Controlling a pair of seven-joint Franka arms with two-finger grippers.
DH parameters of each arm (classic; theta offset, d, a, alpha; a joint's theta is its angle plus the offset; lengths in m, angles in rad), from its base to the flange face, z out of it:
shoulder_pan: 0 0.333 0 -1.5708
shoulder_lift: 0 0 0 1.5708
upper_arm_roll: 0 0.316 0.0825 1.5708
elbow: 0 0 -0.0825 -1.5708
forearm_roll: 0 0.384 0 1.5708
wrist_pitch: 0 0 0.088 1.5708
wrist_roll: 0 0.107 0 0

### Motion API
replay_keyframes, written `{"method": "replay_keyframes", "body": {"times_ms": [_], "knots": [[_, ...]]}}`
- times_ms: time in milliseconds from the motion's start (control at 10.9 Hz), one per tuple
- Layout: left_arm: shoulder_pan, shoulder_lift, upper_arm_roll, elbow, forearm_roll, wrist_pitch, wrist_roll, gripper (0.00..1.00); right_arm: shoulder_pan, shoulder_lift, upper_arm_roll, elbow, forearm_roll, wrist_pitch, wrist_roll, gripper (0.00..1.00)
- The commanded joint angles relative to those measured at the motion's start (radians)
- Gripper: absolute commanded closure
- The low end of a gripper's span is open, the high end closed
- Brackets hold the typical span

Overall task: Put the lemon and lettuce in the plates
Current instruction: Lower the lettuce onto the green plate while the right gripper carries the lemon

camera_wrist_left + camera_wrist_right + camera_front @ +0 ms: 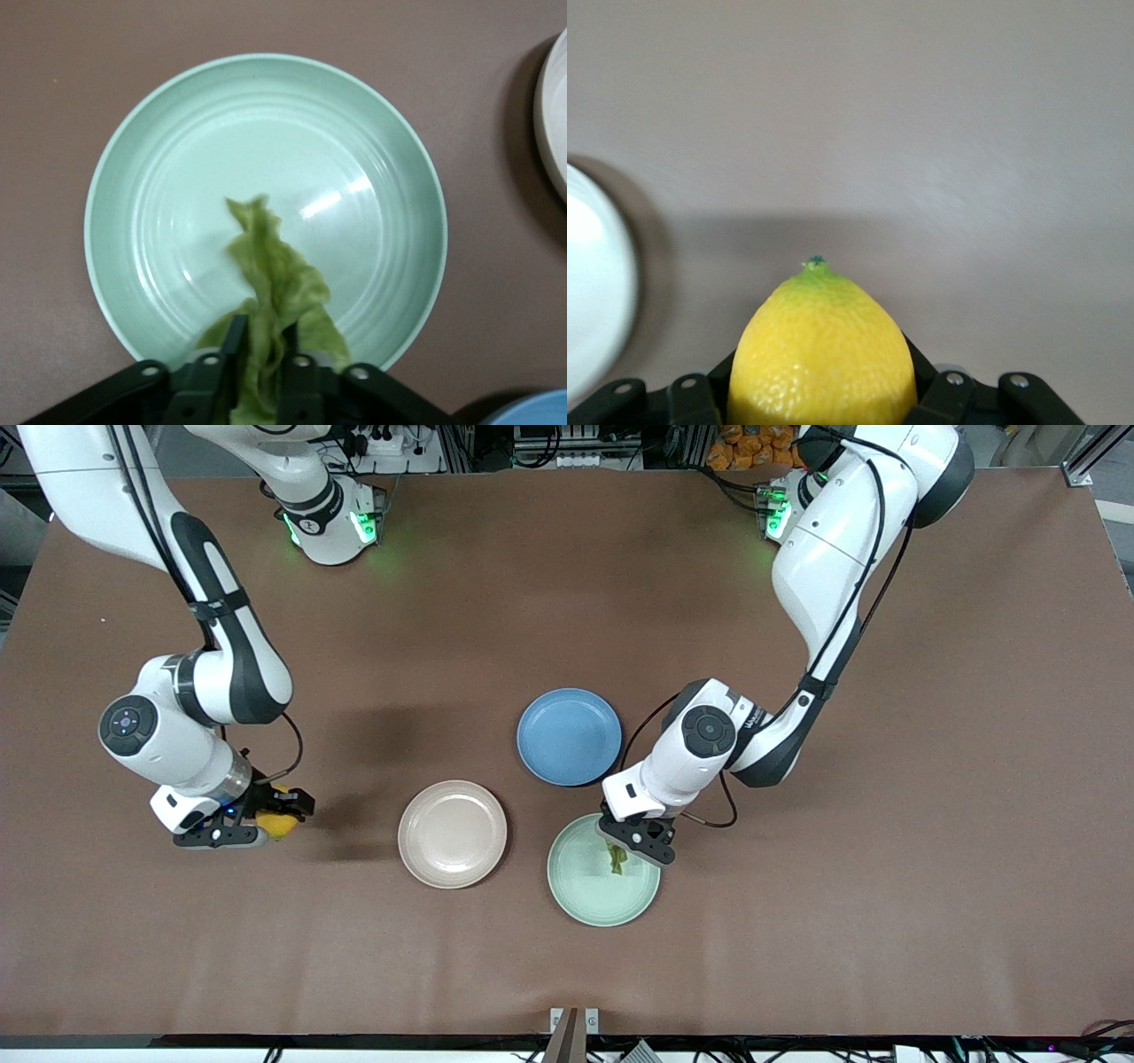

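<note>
Bare table (354, 921) lies between right tool (266, 824) and pink plate (452, 833).

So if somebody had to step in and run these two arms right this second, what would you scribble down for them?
Left gripper: shut on the lettuce, held over the mint green plate; leaf not released yet.
Right gripper: shut on the lemon, over bare table toward the right arm's end, not yet at the pink-beige plate.
Done: both items picked up.
Left: let the lettuce go into the green plate; carry the lemon to the pink-beige plate, which has nothing on it, and release. The blue plate is not part of the job.
</note>
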State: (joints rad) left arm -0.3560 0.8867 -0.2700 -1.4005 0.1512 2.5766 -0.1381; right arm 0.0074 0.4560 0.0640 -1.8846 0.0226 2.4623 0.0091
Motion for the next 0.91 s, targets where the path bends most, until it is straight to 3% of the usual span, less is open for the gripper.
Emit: {"method": "replay_keyframes", "body": {"times_ms": [0, 183, 457, 823], "knots": [[-0.008, -0.002, 0.009, 0.021, 0.007, 0.002, -0.003, 0.00, 0.074, 0.059, -0.003, 0.137, 0.120, -0.016, 0.015, 0.51], [-0.006, -0.035, 0.009, 0.015, 0.008, -0.018, -0.003, 0.00, 0.118, 0.085, -0.003, 0.177, 0.172, -0.014, 0.020, 0.51], [0.026, -0.129, 0.011, 0.005, 0.019, -0.229, -0.003, 0.00, 0.192, 0.118, -0.003, 0.179, 0.175, -0.011, 0.152, 0.48], [0.147, -0.257, 0.008, 0.005, 0.016, -0.430, 0.011, 0.00, 0.265, 0.184, -0.004, 0.212, 0.172, 0.003, 0.270, 0.48]]}}
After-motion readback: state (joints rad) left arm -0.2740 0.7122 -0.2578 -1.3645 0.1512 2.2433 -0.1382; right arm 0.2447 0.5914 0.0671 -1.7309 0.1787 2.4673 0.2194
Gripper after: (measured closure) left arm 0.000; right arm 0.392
